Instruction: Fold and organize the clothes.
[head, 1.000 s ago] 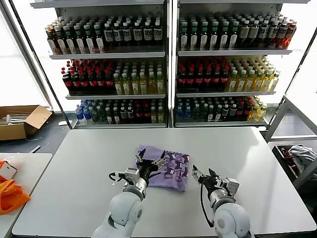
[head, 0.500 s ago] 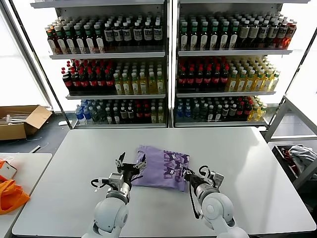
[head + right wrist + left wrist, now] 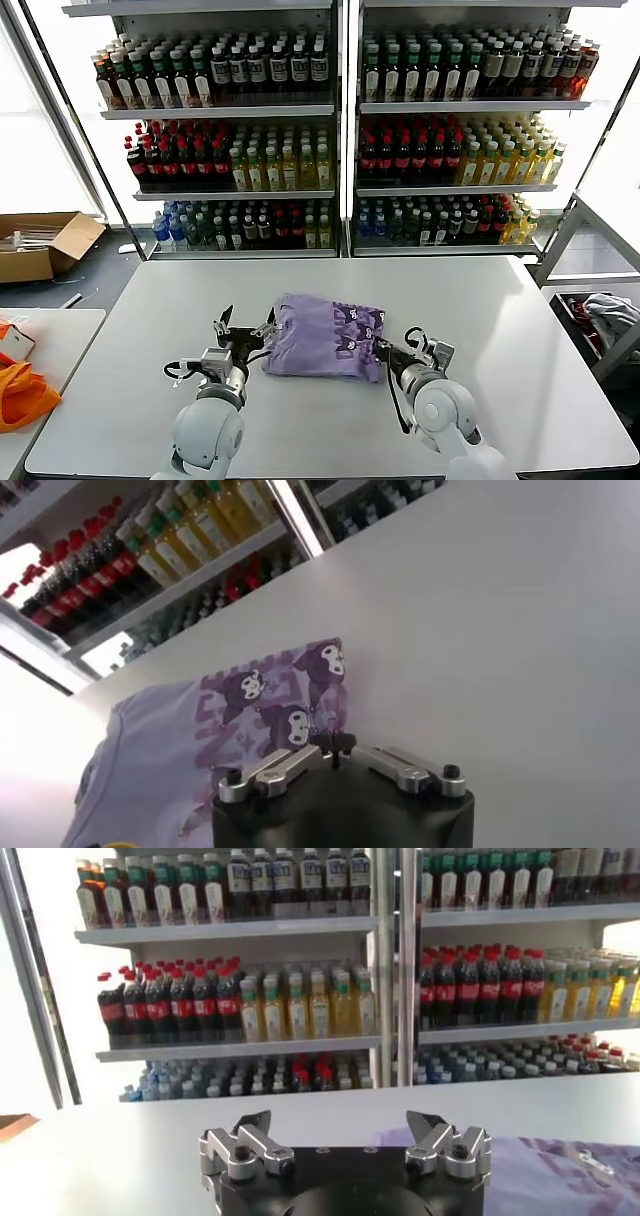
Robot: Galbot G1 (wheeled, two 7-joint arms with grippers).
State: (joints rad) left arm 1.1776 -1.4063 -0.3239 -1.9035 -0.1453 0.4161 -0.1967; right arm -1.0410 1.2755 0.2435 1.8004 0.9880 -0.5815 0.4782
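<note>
A lavender T-shirt (image 3: 325, 335) with a darker purple cartoon print lies folded on the middle of the white table (image 3: 510, 330). My right gripper (image 3: 383, 349) is at the middle of the shirt's right side. In the right wrist view its fingertips (image 3: 332, 742) meet on the edge of the printed T-shirt (image 3: 200, 750), pinching the fabric. My left gripper (image 3: 245, 328) hovers just left of the shirt, open, with nothing between its fingers. The left wrist view shows that gripper (image 3: 345, 1128) spread wide, with the shirt (image 3: 560, 1168) off to one side.
Shelves of drink bottles (image 3: 340, 130) stand behind the table. A cardboard box (image 3: 45, 240) sits on the floor at far left. Orange fabric (image 3: 20, 392) lies on a side table at the left. A grey-white clothing heap (image 3: 605, 312) sits in a bin at the right.
My right gripper moved in to the middle of the shirt's right side and shut on its edge. My left gripper drew back to the left, off the shirt, still open.
</note>
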